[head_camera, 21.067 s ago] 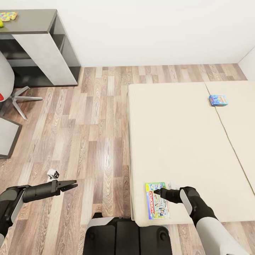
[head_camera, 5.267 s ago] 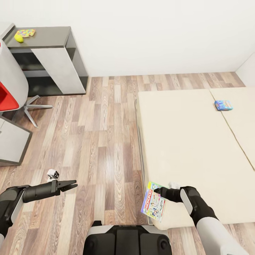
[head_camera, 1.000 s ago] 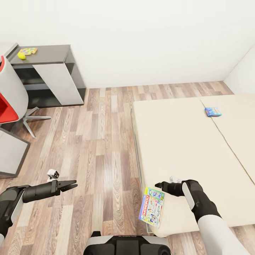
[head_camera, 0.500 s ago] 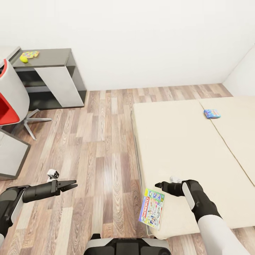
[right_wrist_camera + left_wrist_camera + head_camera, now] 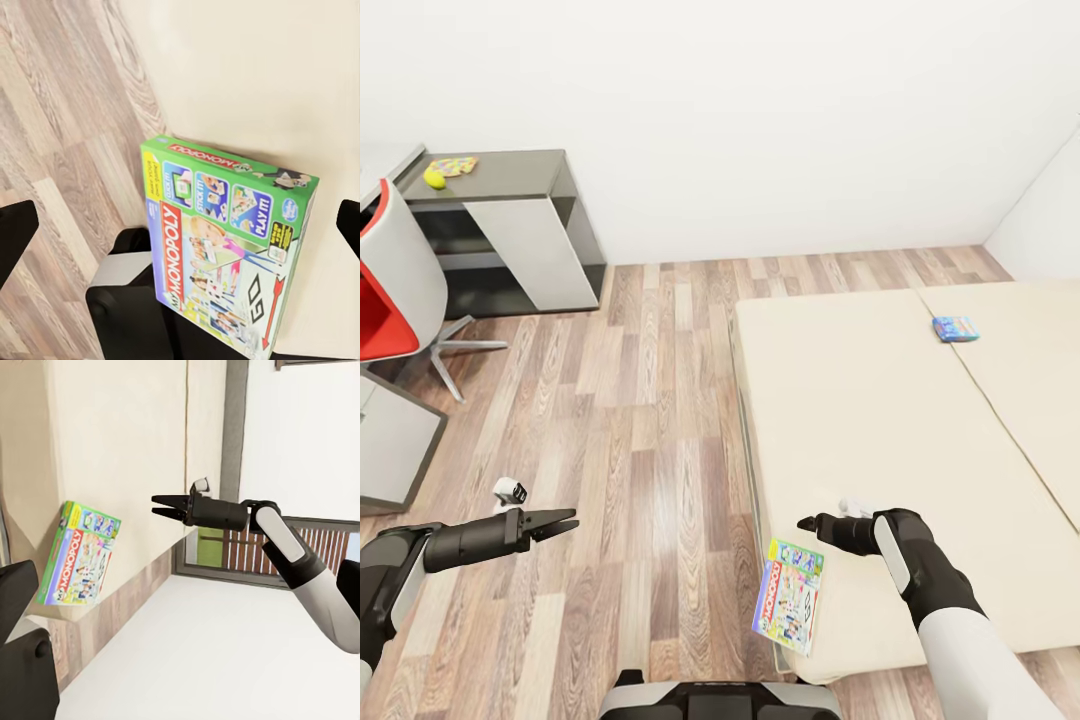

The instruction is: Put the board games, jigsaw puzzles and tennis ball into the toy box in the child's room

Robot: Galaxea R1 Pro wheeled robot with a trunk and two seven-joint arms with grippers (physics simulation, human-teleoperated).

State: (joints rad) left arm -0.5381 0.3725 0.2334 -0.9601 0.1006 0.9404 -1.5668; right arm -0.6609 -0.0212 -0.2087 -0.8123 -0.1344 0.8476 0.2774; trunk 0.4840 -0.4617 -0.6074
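Floor [image 5: 640,400] of slightly glossy wood planks; bed [image 5: 860,420] covered in matt cream cloth; Monopoly box [image 5: 789,595] of smooth printed card.

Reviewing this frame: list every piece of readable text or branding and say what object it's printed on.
"MONOPOLY": red banner on the green board game box, at the bed's near edge.
"CLICK IT", "STICK IT", "PLAY IT!": panels on that box, only just readable.
"GO": near the red arrow on that box.
Other small print on that box: too blurred to read.
Blue board game farther along the bed: print too small to read.
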